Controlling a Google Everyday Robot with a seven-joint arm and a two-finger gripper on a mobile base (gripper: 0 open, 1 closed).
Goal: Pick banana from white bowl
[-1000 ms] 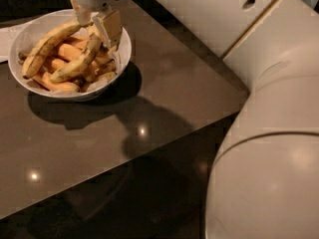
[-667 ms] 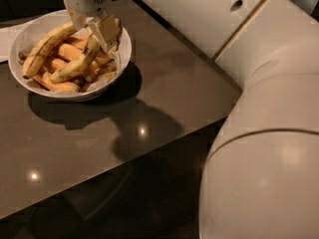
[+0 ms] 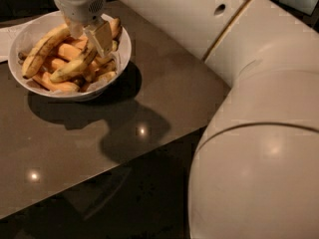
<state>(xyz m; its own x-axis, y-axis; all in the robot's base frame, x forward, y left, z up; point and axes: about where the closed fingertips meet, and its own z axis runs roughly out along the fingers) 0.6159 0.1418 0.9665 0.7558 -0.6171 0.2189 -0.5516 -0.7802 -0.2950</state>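
Over the wide, round white bowl (image 3: 30, 30), the pincer (image 3: 89, 36) hangs spread.
Just beneath its tips lies the slim, curved, speckled yellow-green banana (image 3: 72, 67).

The one camera sits high, looking down past the robot's own arm (image 3: 259, 133), whose pale shell fills the right side close to the lens. It faces forward and left across the dark tabletop (image 3: 99, 148) toward the white bowl (image 3: 21, 40) at upper left, where the gripper (image 3: 93, 40) dips in.
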